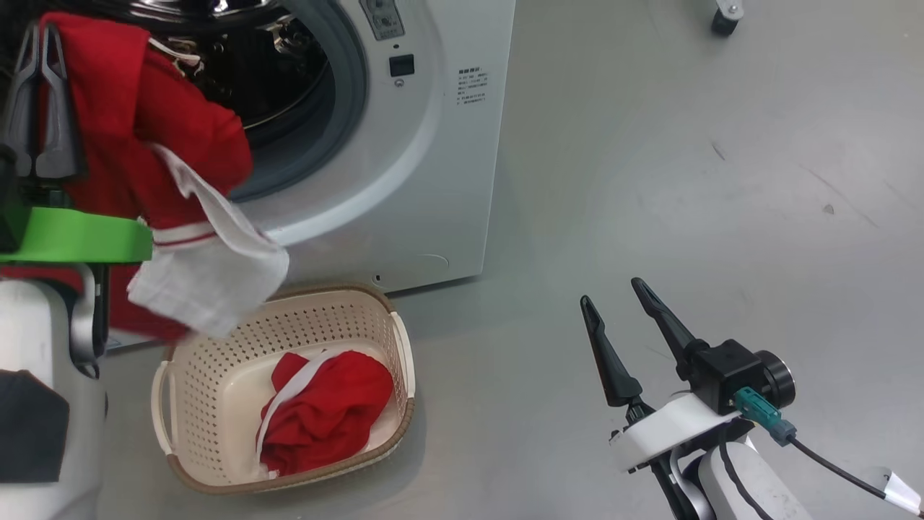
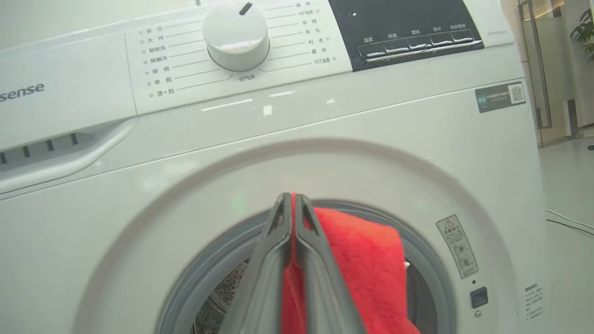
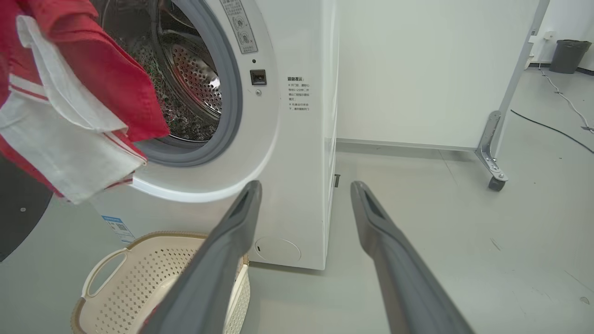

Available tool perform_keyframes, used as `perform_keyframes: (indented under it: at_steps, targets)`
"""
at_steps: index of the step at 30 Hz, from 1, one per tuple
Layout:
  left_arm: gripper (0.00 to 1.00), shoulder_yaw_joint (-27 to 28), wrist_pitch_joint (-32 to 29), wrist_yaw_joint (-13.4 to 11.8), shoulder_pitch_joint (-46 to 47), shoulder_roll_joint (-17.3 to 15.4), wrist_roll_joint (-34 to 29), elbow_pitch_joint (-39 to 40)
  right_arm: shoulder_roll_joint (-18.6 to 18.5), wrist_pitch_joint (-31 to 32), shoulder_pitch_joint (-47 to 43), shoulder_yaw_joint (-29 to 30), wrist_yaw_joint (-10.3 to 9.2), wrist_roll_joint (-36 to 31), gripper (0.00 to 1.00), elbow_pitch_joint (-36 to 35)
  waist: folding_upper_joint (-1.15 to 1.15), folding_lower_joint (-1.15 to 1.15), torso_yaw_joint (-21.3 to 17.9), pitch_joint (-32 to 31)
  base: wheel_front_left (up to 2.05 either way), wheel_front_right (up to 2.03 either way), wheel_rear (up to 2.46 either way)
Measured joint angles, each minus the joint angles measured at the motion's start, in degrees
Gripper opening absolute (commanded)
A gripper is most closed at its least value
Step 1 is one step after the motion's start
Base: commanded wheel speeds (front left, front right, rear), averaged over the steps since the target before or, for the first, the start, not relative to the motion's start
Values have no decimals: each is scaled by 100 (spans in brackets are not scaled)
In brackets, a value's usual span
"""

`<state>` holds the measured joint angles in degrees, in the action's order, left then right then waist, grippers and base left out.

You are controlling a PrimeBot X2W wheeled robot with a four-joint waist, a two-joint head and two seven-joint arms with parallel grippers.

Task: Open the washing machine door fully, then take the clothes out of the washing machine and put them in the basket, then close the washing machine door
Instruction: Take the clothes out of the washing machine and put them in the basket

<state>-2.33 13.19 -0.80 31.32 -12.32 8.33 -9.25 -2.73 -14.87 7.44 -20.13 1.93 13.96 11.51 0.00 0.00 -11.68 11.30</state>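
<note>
Upper left: left tool (image 1: 42,32) clamped on red clothes (image 1: 180,137), draped before washing machine (image 1: 447,180) mouth. Lower centre-left: basket (image 1: 209,375) holding another red garment (image 1: 332,404). Lower right: right tool (image 1: 611,292) gaping, empty.

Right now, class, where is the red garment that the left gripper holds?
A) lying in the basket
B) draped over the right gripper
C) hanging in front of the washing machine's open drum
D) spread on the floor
C: the left gripper is shut on the red garment, which hangs before the washing machine opening, higher than the basket.
</note>
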Motion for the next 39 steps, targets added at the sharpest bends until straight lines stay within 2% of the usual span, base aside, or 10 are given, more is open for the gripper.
perform_keyframes:
  at_steps: [10,19,32,39]
  targets:
    - [0,51,-7,-200,-600,11,-33,797,1,0,-246,157,1,-52,100,-4,0,0,58,-505,0,0,0]
    - [0,215,-233,-354,-1290,197,75,1278,1,0,-404,244,3,-101,100,-96,0,0,48,-624,0,0,0]
    - [0,246,-615,-430,-2423,642,398,1111,4,0,-399,227,63,-110,100,-399,0,0,-42,-228,0,0,0]
    - [0,160,-686,-430,-2543,705,461,806,4,0,-213,165,98,-89,100,-597,0,0,-152,200,0,0,0]
